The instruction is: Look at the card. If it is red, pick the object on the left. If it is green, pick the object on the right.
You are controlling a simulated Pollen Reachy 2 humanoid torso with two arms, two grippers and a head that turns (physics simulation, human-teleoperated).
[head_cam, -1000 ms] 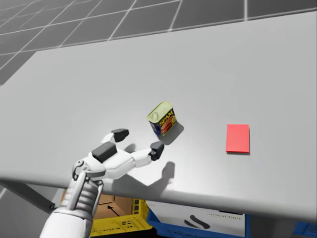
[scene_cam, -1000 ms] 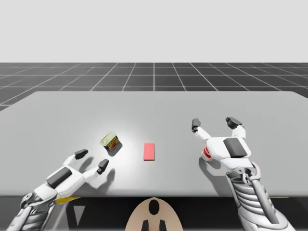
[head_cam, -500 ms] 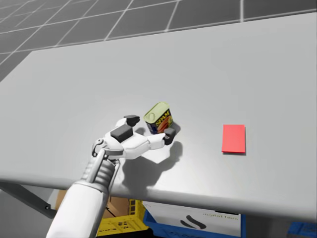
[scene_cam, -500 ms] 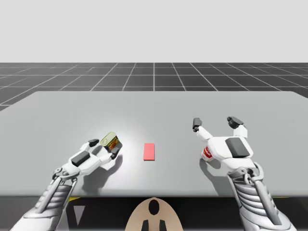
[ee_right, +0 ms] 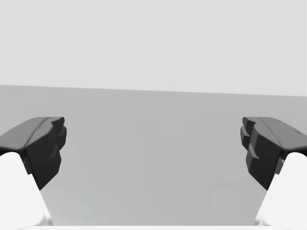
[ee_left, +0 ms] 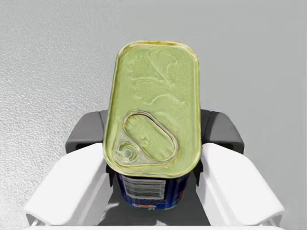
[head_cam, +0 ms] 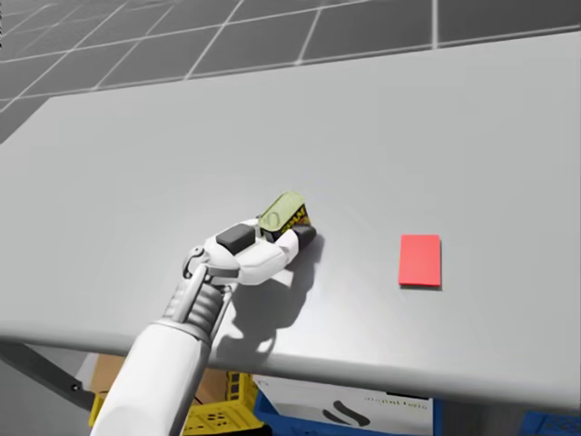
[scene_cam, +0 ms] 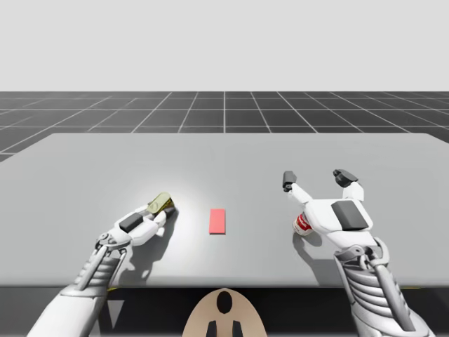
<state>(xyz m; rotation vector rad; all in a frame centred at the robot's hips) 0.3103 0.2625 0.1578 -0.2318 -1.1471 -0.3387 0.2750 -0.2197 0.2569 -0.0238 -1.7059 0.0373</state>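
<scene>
1. Plainly, one grey table (scene_cam: 224,151) carried everything on view.
2. Two arms reached over it. My left gripper (ee_left: 153,132) was clamped on the blue rectangular tin (ee_left: 153,120), with one dark finger (ee_left: 84,132) pressed against each long side. My right gripper (scene_cam: 316,178) stood wide open with nothing between its fingers.
3. At least three containers stood below the table's near edge. One was a yellow crate (head_cam: 213,416), and I could not tell what it held. Two more were blue bins, one with what looked like a white box (head_cam: 345,398) in it.
4. One red card (scene_cam: 218,220) lay flat between the two arms, apart from both.
5. The one tin, left of the card, sat tilted between the left fingers, its yellow-green lid facing the wrist.
6. One red-and-white can (scene_cam: 302,225) lay right of the card, tucked under the right hand and behind its fingertips.
</scene>
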